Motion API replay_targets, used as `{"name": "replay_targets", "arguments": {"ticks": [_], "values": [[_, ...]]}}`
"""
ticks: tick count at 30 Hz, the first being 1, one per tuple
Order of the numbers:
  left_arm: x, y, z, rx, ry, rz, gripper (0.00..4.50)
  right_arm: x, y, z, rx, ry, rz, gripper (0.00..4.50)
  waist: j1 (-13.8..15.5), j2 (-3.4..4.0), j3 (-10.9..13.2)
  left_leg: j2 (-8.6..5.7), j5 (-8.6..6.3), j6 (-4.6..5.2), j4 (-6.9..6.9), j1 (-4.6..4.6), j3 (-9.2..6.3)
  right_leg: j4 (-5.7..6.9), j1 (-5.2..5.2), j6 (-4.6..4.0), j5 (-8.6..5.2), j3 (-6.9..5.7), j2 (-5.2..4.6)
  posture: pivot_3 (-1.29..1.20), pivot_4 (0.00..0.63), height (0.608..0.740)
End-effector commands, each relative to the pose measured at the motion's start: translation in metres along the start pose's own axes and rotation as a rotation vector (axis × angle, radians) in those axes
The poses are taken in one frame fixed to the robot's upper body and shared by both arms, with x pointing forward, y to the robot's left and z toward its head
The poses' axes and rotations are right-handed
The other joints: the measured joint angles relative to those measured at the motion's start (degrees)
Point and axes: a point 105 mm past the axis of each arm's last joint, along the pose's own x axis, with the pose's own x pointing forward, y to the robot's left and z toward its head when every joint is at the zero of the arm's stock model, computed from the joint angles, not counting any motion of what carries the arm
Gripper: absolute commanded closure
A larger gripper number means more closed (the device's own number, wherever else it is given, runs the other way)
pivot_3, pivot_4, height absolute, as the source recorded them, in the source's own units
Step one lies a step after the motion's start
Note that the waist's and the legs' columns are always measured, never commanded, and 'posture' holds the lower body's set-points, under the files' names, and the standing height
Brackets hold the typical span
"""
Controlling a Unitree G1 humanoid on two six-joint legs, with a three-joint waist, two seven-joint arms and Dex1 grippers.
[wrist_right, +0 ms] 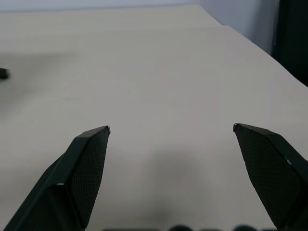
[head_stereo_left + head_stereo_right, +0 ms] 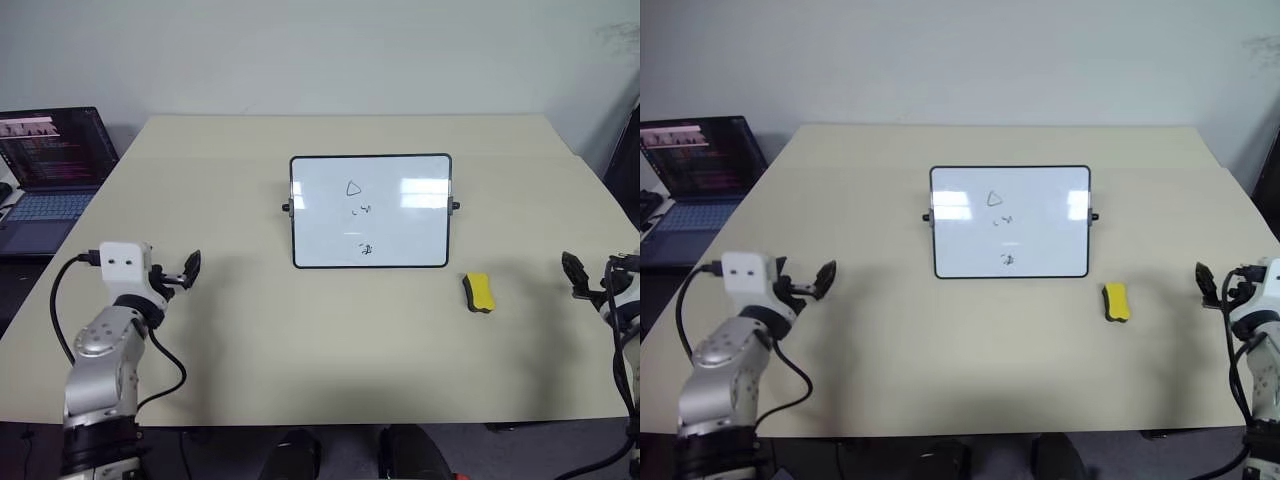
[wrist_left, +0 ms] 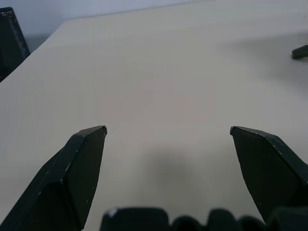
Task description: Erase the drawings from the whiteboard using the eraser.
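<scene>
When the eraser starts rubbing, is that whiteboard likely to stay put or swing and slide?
The whiteboard looks tilted on side knobs, so pressure may swing it. It appears thin and light, resting loose on the table, so it could slide back. The eraser, a small block, should pick up stiffly.

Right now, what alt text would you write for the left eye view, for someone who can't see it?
A small whiteboard with three black drawings stands mid-table, a yellow eraser lying beside its right corner. The robot's left gripper and right gripper hover open at the sides; a laptop sits far left.
</scene>
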Motion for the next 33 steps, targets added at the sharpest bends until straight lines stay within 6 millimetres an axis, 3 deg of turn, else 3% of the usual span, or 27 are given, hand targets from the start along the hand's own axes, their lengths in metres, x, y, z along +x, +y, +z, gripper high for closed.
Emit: {"name": "replay_targets", "arguments": {"ticks": [1,4,8,13,17,26,33], "values": [[0.009,-0.005,0.034,-0.026,-0.067,-0.127,0.0,-0.012,0.019,0.026,-0.01,-0.069,0.045,0.02,0.0,-0.02,0.0,0.0,0.0,0.0,0.0,0.0,-0.01,0.0,0.0,0.0,0.0,-0.02,0.01,0.0,0.15,0.74],[0.013,-0.019,0.06,-0.053,-0.102,-0.256,0.0,-0.022,0.031,0.022,0.052,-0.046,0.064,0.02,0.2,-0.04,0.0,0.05,-0.01,0.0,0.0,-0.02,-0.06,-0.02,0.01,0.0,0.0,-0.07,0.03,0.0,0.15,0.74],[0.008,-0.066,0.1,-0.007,-0.137,-0.584,0.0,-0.034,0.056,0.018,0.03,-0.003,0.125,0.02,0.2,-0.03,0.0,-0.06,-0.02,0.01,0.0,-0.03,-0.06,-0.01,-0.02,0.03,0.0,-0.03,0.05,0.0,0.15,0.74],[-0.011,-0.119,0.109,0.153,-0.091,-0.971,0.0,-0.042,0.093,0.022,0.098,0.047,0.243,0.02,-0.4,0.01,0.0,-0.01,-0.05,0.07,-0.05,0.04,-0.04,0.0,-0.04,0.04,-0.01,0.14,0.11,0.0,0.15,0.74],[-0.02,-0.152,0.101,0.386,-0.067,-1.184,0.0,-0.033,0.118,0.012,0.096,0.13,0.277,0.02,-0.5,0.03,0.0,0.06,-0.06,0.08,-0.08,0.09,0.04,-0.01,-0.04,0.03,-0.01,0.24,0.29,0.0,0.15,0.74],[-0.014,-0.176,0.113,0.38,-0.141,-1.269,0.0,-0.01,0.123,-0.001,0.112,0.184,0.168,0.02,-0.2,0.03,0.1,0.11,-0.06,0.09,-0.06,-0.09,0.03,0.0,-0.27,0.03,-0.01,0.29,0.35,0.0,0.15,0.74],[-0.013,-0.178,0.109,0.395,-0.135,-1.28,0.0,-0.011,0.136,-0.006,0.11,0.195,0.197,0.02,-0.4,0.03,0.1,0.12,-0.1,0.13,-0.09,-0.13,0.08,0.03,-0.38,0.03,0.0,0.33,0.35,0.0,0.15,0.74]]}}
